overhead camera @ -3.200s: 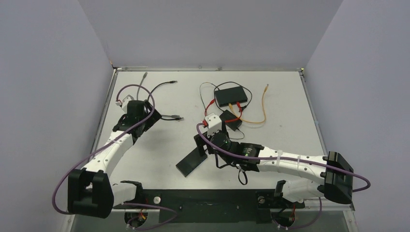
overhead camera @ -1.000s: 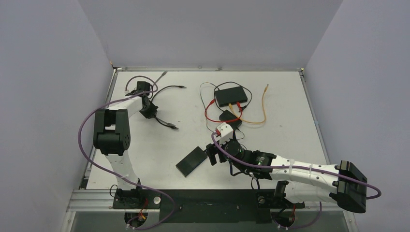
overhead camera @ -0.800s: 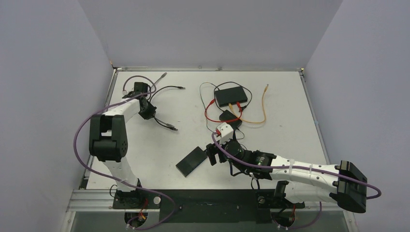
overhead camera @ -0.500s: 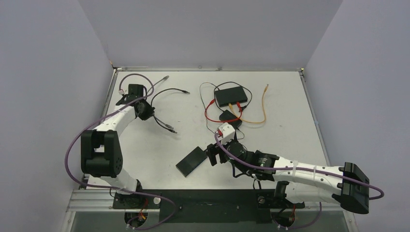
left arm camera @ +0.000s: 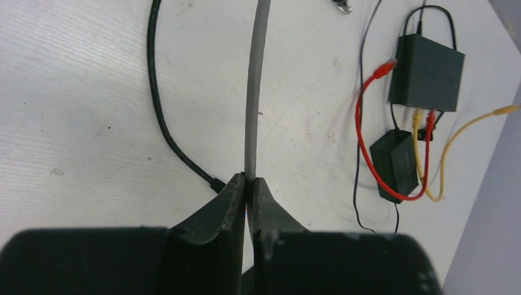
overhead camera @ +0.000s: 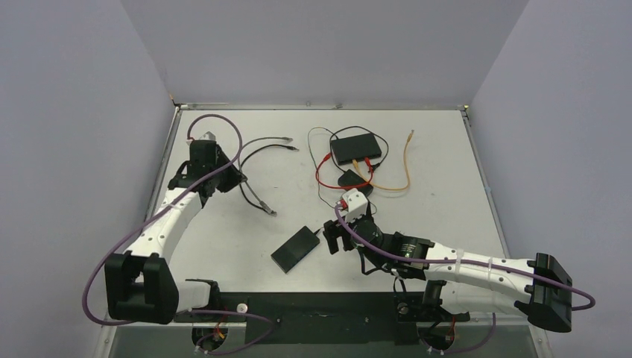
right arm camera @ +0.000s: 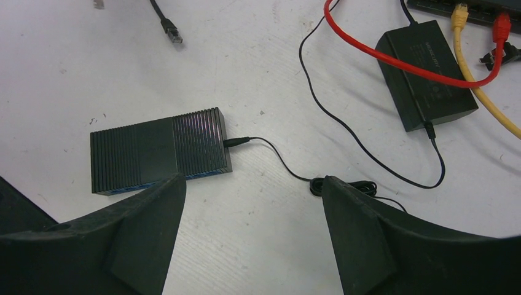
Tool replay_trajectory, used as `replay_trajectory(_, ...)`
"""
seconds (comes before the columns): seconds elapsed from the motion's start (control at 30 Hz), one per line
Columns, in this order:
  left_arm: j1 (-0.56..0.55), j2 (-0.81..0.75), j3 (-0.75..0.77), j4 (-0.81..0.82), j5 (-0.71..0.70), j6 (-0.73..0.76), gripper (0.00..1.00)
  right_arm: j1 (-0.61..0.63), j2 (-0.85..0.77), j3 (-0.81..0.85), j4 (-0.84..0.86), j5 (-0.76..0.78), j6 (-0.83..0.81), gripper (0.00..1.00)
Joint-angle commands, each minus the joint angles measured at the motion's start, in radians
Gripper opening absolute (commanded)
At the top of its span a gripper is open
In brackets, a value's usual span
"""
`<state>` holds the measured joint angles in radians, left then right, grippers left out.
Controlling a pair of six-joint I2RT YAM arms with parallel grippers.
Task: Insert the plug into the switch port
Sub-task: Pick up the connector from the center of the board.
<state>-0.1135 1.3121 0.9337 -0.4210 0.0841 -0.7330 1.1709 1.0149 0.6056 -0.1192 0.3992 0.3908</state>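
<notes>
My left gripper (left arm camera: 249, 181) is shut on a grey cable (left arm camera: 255, 92) that runs straight ahead over the table; in the top view this gripper (overhead camera: 226, 179) is at the left. A plug (left arm camera: 341, 6) shows at the top edge of the left wrist view. The switch (right arm camera: 156, 157) is a ribbed black box with a thin power cord in its end, seen near the front middle (overhead camera: 296, 248). My right gripper (right arm camera: 253, 179) is open and empty just right of the switch, above the bare table (overhead camera: 332, 239).
A black cable (left arm camera: 156, 104) lies left of the grey one, one plug (right arm camera: 172, 32) lying beyond the switch. At the back sit a black box (overhead camera: 356, 148) with red and yellow cables plugged in and a black adapter (overhead camera: 350, 180). A coiled thin cord (right arm camera: 344, 184) lies by my right finger.
The left arm has risen slightly and its gripper has shut on the grey cable, dragging the cable's far end to the right. The right gripper has shifted slightly nearer, still open.
</notes>
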Motion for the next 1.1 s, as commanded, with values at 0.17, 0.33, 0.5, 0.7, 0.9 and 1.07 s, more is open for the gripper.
replay_trajectory(0.17, -0.037, -0.239, -0.029, -0.026, 0.141, 0.105, 0.0, -0.015, -0.039, 0.029, 0.0, 0.068, 0.032, 0.77)
replay_trajectory(0.33, -0.044, -0.343, -0.033, -0.083, 0.195, 0.137, 0.0, -0.035, -0.052, 0.043, 0.004, 0.056, 0.042, 0.77)
replay_trajectory(0.5, -0.05, -0.421, -0.029, -0.122, 0.255, 0.175, 0.0, -0.043, -0.072, 0.062, 0.022, 0.005, 0.043, 0.77)
replay_trajectory(0.7, -0.057, -0.478, -0.027, -0.157, 0.345, 0.225, 0.0, -0.038, -0.115, 0.071, 0.049, -0.126, -0.026, 0.76)
replay_trajectory(0.9, -0.083, -0.483, -0.025, -0.186, 0.445, 0.29, 0.0, -0.012, -0.159, 0.091, 0.023, -0.223, -0.157, 0.76)
replay_trajectory(1.07, -0.138, -0.483, -0.013, -0.22, 0.475, 0.352, 0.0, 0.029, -0.179, 0.155, -0.05, -0.276, -0.298, 0.76)
